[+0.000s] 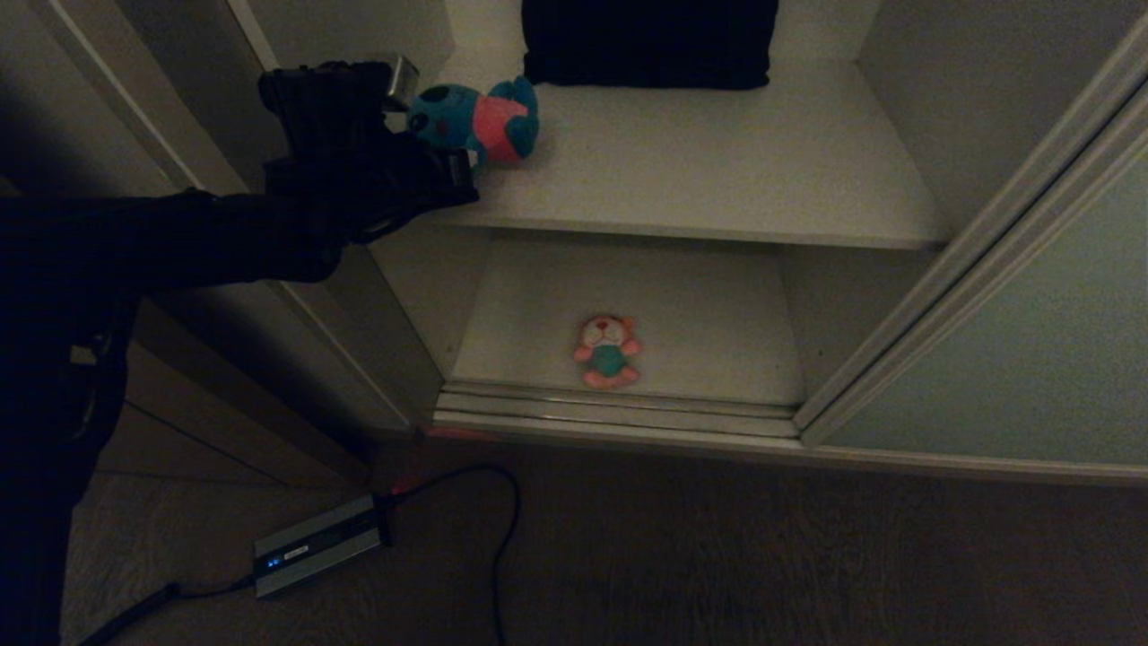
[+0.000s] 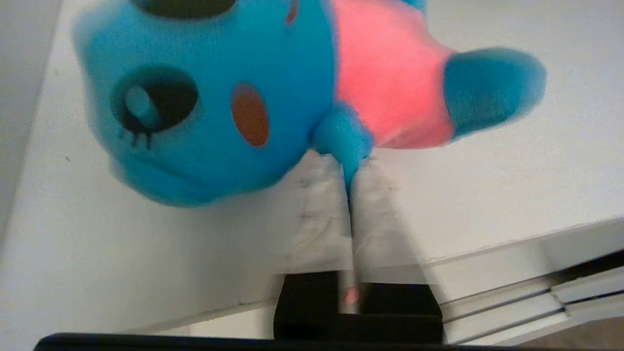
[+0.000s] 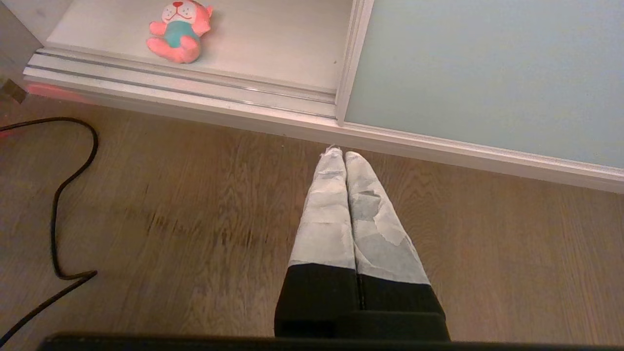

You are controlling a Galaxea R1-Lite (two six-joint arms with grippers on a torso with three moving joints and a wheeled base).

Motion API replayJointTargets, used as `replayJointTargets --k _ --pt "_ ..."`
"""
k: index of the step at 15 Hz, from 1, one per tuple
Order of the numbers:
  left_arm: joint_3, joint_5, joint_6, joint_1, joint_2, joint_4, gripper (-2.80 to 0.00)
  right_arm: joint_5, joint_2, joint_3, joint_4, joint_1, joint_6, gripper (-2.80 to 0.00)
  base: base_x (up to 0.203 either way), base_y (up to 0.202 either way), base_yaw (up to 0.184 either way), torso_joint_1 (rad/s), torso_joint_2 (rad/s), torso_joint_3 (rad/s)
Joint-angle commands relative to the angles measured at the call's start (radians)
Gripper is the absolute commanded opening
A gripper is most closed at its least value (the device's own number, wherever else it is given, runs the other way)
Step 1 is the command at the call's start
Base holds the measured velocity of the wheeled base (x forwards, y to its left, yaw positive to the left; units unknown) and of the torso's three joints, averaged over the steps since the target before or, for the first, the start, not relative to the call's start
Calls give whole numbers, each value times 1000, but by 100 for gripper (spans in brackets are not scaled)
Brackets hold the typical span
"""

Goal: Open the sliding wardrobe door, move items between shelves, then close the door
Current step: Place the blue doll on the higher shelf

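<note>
The blue plush toy [image 1: 484, 121] in a pink shirt is at the left front of the upper shelf [image 1: 717, 170]. My left gripper [image 1: 453, 161] reaches in from the left; in the left wrist view its white-wrapped fingers [image 2: 317, 214] are pinched on the blue toy's [image 2: 209, 97] arm at the left gripper's tips [image 2: 350, 168]. The pink plush toy [image 1: 608, 352] in a teal shirt lies on the lower shelf [image 1: 700, 296], near its front edge. The sliding wardrobe door [image 1: 1013, 359] stands slid to the right. My right gripper [image 3: 344, 155] hangs shut and empty over the floor.
A black cushion [image 1: 650, 40] fills the back of the upper shelf. On the wood floor lie a grey power box [image 1: 318, 543] and a black cable [image 1: 502, 529]. The door tracks [image 1: 619, 404] run along the wardrobe's foot. The pink toy [image 3: 179, 30] and door [image 3: 487, 73] show beyond the right gripper.
</note>
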Motion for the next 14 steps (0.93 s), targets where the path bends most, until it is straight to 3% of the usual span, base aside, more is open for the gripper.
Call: replayJointTargets --k 1,6,8,11,12,14 --pt "-1 1 -1 0 13 -6 0 0 1 3 0 0 -1 -280 0 0 0 0 0 0" --pt "1 -1 -14 -1 -31 -3 0 0 1 3 0 0 -1 -280 0 0 0 0 0 0" --pt "3 3 -69 -2 -117 11 0 0 1 3 0 0 -1 -280 0 0 0 0 0 0" --pt "8 0 -111 -4 -305 159 0 0 1 3 0 0 -1 -280 0 0 0 0 0 0" --pt "24 1 -116 -15 -362 218 -280 0 1 3 0 0 -1 -280 0 0 0 0 0 0" --pt "127 4 -126 -48 -498 329 -280 0 1 3 0 0 -1 -280 0 0 0 0 0 0"
